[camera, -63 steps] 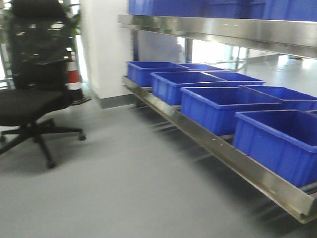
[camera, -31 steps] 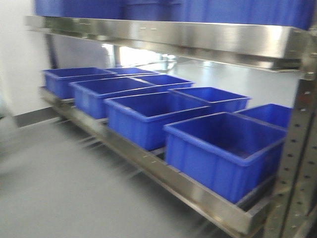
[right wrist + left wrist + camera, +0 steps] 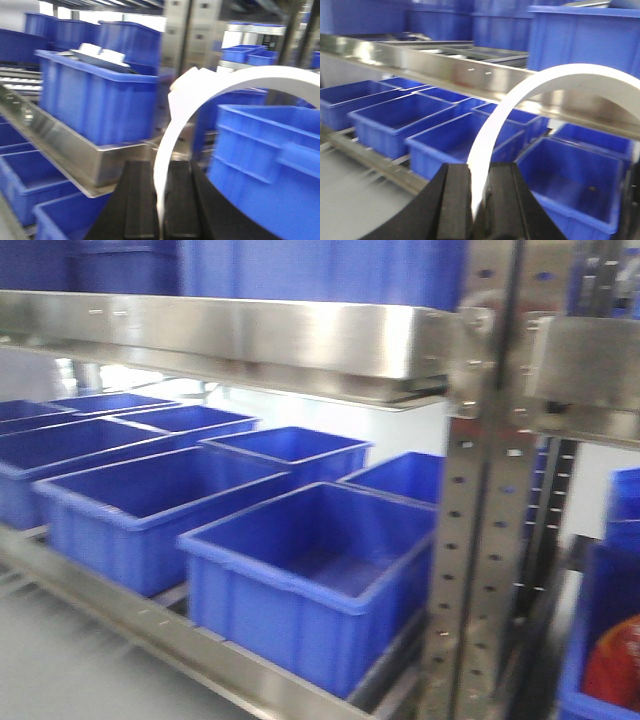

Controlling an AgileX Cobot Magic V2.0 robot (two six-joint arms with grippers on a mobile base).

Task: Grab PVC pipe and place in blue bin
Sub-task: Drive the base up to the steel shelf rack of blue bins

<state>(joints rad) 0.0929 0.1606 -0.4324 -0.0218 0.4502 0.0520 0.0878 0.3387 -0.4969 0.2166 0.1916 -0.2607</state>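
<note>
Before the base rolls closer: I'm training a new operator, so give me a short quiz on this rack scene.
1. True or false: the nearest blue bin on the lower shelf holds a pipe.
2. In the front view, the perforated upright post stands on which side of that bin? A left, B right, C underneath.
3. Fill in: a curved ____ strip rises from the left end effector.
Key: 1 false; 2 B; 3 white.

Blue bins (image 3: 310,580): rectangular, open-topped, upright.
Two rows on the lower shelf (image 3: 150,628), nearest one just left of the rack upright (image 3: 480,540).
</note>
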